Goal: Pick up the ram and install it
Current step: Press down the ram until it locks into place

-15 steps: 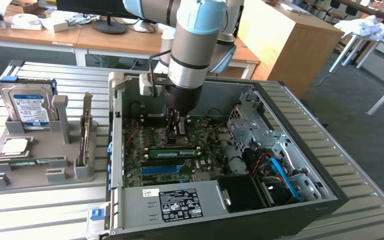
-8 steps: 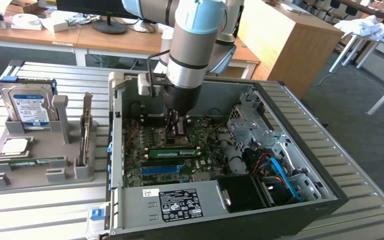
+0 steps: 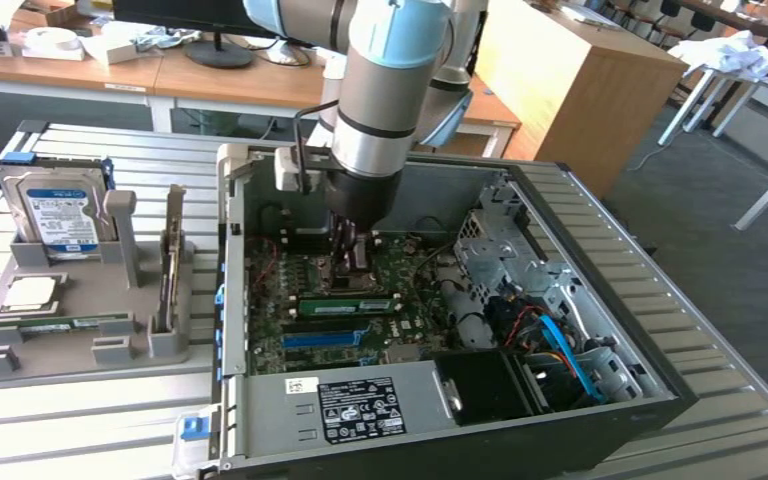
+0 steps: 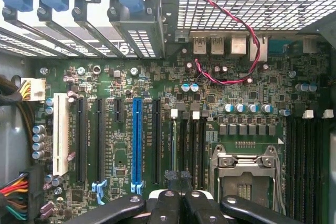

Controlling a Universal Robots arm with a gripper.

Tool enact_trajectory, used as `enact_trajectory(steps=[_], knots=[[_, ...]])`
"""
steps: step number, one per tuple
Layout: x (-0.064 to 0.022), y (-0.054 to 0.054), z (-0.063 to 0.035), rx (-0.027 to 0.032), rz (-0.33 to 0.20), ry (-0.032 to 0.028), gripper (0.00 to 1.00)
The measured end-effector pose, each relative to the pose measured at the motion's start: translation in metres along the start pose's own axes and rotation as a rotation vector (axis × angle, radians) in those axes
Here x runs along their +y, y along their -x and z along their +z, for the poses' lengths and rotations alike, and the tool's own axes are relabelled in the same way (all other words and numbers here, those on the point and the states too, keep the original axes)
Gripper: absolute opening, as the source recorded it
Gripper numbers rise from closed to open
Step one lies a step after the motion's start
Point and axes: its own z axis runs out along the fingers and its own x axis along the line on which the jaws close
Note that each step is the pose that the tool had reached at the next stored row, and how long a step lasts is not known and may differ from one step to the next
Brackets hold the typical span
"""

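The ram [image 3: 344, 303], a slim green stick with a white label, stands on edge in a slot on the motherboard inside the open computer case [image 3: 598, 300]. My gripper [image 3: 353, 262] reaches down into the case just behind it, close above the board. Whether it touches the stick I cannot tell. In the wrist view the black fingers [image 4: 165, 205] are pressed together at the gripper [image 4: 178, 179], shut, with nothing visible between them. A matching green stick [image 3: 71, 322] stands on edge in the grey holder [image 3: 37, 355] outside the case, at the exterior view's left.
The holder also carries a hard drive [image 3: 57, 215], a processor chip [image 3: 31, 292] and an upright card [image 3: 171, 265]. A long blue slot [image 3: 324, 338] [image 4: 137, 145] runs beside the ram. The processor socket [image 4: 247, 169], a red and black cable [image 4: 231, 77] and the case walls crowd the gripper.
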Motion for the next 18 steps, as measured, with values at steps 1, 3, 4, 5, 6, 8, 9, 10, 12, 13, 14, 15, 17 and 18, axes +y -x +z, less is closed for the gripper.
enact_trajectory(steps=[1,3,4,5,6,8,9,10,12,13,14,15,17,18], knots=[[0.0000,0.000,0.0005,0.0000,0.000,0.0000,0.10],[-0.0001,0.000,0.0015,0.0000,0.000,0.0000,0.10],[-0.0001,0.000,0.0020,0.0000,0.000,0.0000,0.10],[-0.0001,0.000,0.0027,-0.0001,0.000,-0.0001,0.10],[-0.0001,0.000,0.0033,-0.0001,0.000,0.0000,0.10],[-0.0001,0.000,0.0045,0.0000,0.000,0.0000,0.10],[-0.0001,0.000,0.0052,-0.0001,0.000,-0.0001,0.10],[-0.0001,0.000,0.0059,-0.0001,0.000,-0.0001,0.10],[-0.0002,0.000,0.0072,-0.0001,0.000,0.0000,0.10],[-0.0001,0.000,0.0079,-0.0001,0.000,0.0000,0.10],[-0.0002,0.000,0.0087,-0.0001,0.000,0.0000,0.10],[-0.0002,0.000,0.0104,0.0000,0.000,0.0000,0.10],[-0.0002,0.000,0.0155,0.0000,0.000,0.0000,0.10],[-0.0003,0.000,0.0163,0.0000,0.000,0.0000,0.10]])
